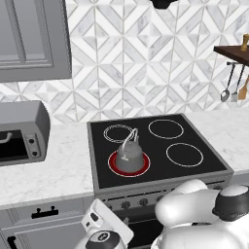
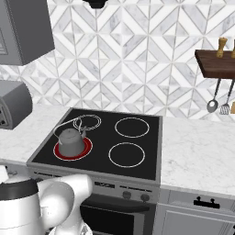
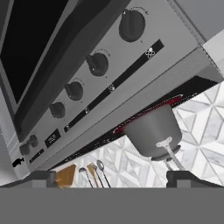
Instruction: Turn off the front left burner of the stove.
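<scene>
The stove [image 1: 97, 146] [image 2: 153, 151] has a flat black glass top with four rings. Its front left burner [image 1: 115, 167] [image 2: 58, 153] [image 3: 151, 109] glows red under a grey kettle [image 1: 130, 156] [image 2: 70, 140] [image 3: 152, 131]. My gripper [image 3: 114, 179] is open, its tips wide apart and holding nothing. It looks up at the stove's front panel, where a row of dark knobs [image 3: 98, 64] runs diagonally; the largest-looking knob [image 3: 132, 25] is at the upper right. My white wrist [image 1: 101, 222] hangs low in front of the stove's left front corner.
A grey toaster oven [image 1: 22, 132] [image 2: 13, 104] sits on the marble counter [image 1: 58, 170] left of the stove. A wooden shelf [image 1: 234, 51] [image 2: 215, 64] with hanging utensils [image 2: 212, 104] is on the right wall. A drawer handle [image 1: 44, 212] lies below the counter.
</scene>
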